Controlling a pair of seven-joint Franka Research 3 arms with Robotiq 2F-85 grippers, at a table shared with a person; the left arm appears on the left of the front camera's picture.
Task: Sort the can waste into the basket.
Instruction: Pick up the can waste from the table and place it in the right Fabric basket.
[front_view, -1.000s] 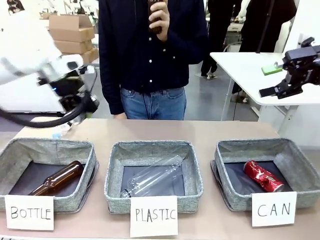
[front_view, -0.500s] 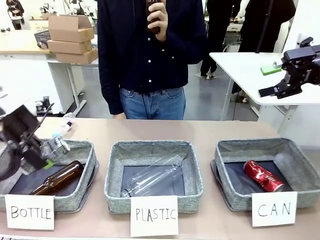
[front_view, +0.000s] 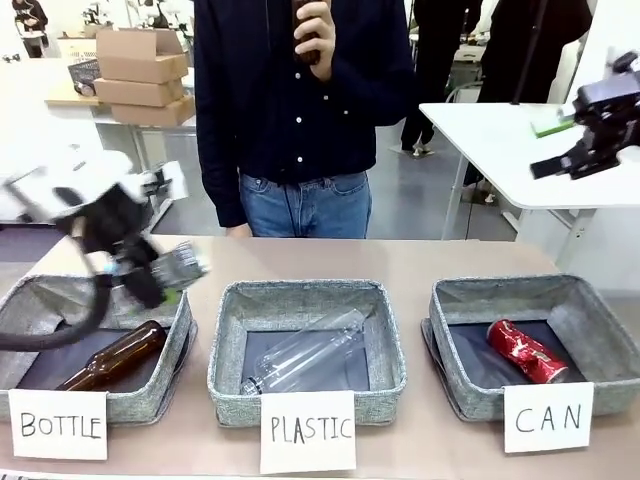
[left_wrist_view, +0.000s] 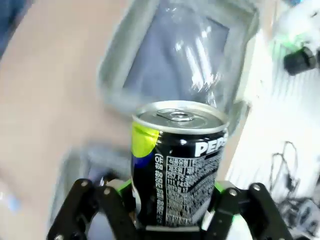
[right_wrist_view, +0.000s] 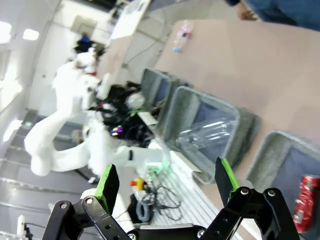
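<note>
A dark grey-black can (left_wrist_view: 177, 165) with white print stands between the green pads of my left gripper (left_wrist_view: 175, 192), which is shut on it. In the front view that can (front_view: 182, 266) and my left gripper (front_view: 160, 278) hang blurred above the right rim of the BOTTLE basket (front_view: 60, 300). A shiny red crushed can (front_view: 527, 352) lies in the grey basket (front_view: 600, 330) behind the "CAN" card (front_view: 547, 418). My right gripper (front_view: 585, 155) is open and holds nothing, high at the far right, well above that basket. The right wrist view shows its green-padded fingers (right_wrist_view: 107, 187) spread, and the red can (right_wrist_view: 304, 202) below.
The middle PLASTIC basket (front_view: 230, 340) holds a clear plastic bottle (front_view: 305, 360). A brown glass bottle (front_view: 115, 355) lies in the BOTTLE basket. A person (front_view: 300, 120) stands at the far edge holding a brown bottle (front_view: 310, 30). A white side table (front_view: 490, 140) stands behind on the right.
My left arm has swung right and up from over the BOTTLE basket, carrying the dark can towards the middle. My right gripper has risen a little.
</note>
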